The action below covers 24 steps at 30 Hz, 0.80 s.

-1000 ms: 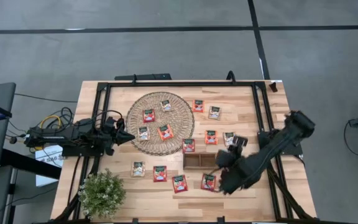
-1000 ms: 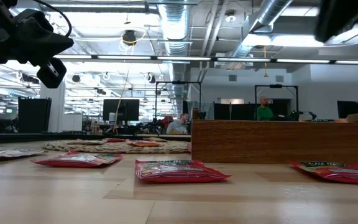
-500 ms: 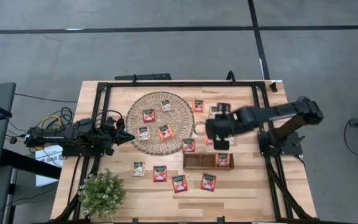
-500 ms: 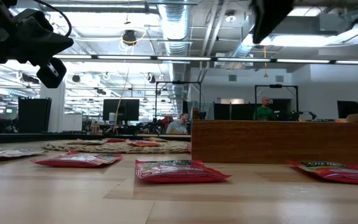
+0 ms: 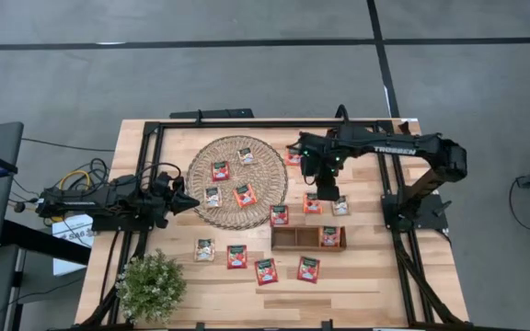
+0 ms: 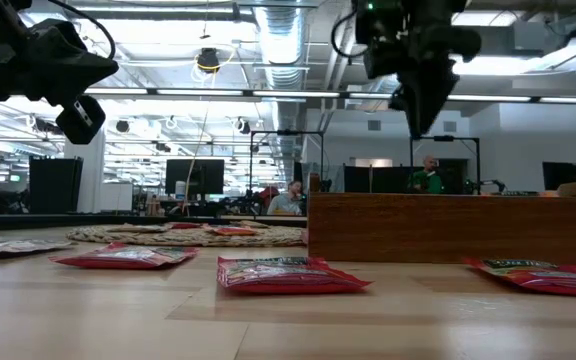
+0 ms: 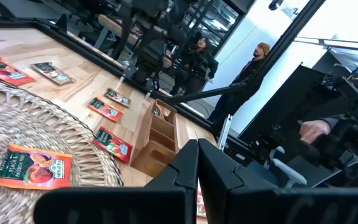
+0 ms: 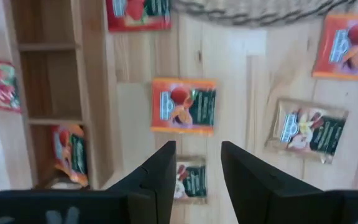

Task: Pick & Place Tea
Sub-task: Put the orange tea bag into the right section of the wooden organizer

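Observation:
Red, orange and beige tea sachets lie flat on the table. Several rest on the wicker mat point(image 5: 237, 181) and several near the front edge, such as one red sachet point(image 5: 266, 270). One orange sachet point(image 8: 70, 155) lies in an end compartment of the wooden tray point(image 5: 294, 237). My right gripper point(image 5: 325, 190) hangs open, pointing down, high over the table just beyond the tray. An orange sachet point(image 8: 184, 106) and a beige one point(image 8: 190, 180) lie below it. My left gripper point(image 5: 190, 202) is shut and level at the mat's left edge.
A potted plant point(image 5: 151, 285) stands at the front left corner. A black frame point(image 5: 265, 123) runs around the tabletop. More sachets lie beyond my right gripper, a beige one point(image 8: 306, 130) and an orange one point(image 8: 347, 53). People sit in the room behind.
My right gripper has swung from the table's near right part, by the tray's end, toward the far edge and a little left, turning about as it went. It now hangs beyond the tray. Its fingers stay apart. The sachet in the tray's end compartment is now uncovered.

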Each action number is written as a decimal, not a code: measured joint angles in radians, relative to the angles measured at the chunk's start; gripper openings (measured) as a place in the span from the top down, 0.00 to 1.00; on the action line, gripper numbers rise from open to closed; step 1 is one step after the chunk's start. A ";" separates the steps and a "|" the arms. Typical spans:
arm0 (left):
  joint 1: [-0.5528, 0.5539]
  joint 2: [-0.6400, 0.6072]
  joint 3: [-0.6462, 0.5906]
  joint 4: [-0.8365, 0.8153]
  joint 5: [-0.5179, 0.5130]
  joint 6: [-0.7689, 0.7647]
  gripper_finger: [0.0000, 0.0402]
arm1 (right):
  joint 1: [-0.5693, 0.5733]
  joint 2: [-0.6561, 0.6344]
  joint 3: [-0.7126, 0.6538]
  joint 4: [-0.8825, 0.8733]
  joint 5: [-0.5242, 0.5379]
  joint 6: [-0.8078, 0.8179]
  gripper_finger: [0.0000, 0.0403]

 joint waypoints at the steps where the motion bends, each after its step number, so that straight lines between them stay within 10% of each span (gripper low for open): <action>1: 0.000 0.000 0.000 0.000 0.000 0.000 1.00 | 0.004 -0.001 -0.012 0.011 0.000 -0.010 0.70; 24: 0.000 0.000 0.000 -0.005 -0.003 0.000 1.00 | 0.108 0.113 -0.199 0.289 0.116 -0.078 0.70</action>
